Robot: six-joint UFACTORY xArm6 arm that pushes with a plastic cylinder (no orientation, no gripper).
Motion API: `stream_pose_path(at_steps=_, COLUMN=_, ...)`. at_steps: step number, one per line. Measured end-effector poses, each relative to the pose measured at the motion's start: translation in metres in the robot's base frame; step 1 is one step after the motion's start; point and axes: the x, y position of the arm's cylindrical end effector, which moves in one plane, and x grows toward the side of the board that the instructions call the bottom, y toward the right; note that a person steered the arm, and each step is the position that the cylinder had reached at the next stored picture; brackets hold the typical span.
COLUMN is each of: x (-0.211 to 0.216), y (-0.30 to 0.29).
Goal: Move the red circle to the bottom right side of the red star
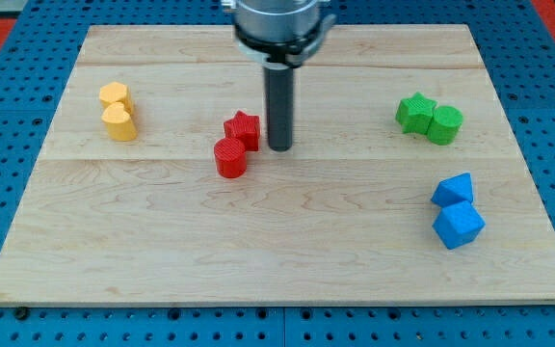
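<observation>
The red circle lies on the wooden board, touching the lower left side of the red star. My tip rests on the board just to the right of the red star, a small gap apart, and up and to the right of the red circle. The dark rod rises from the tip to the arm's head at the view's top.
Two yellow blocks, a hexagon and a heart shape, sit together at the left. A green star and green circle touch at the right. Two blue blocks lie at the lower right.
</observation>
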Motion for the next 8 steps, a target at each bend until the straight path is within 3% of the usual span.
stream_pose_path(at_steps=1, x=0.010, y=0.056)
stream_pose_path(at_steps=2, x=0.060, y=-0.006)
stream_pose_path(at_steps=3, x=0.056, y=-0.089)
stream_pose_path(at_steps=5, x=0.054, y=-0.077)
stream_pose_path(at_steps=6, x=0.058, y=-0.178)
stream_pose_path(at_steps=8, x=0.032, y=-0.162)
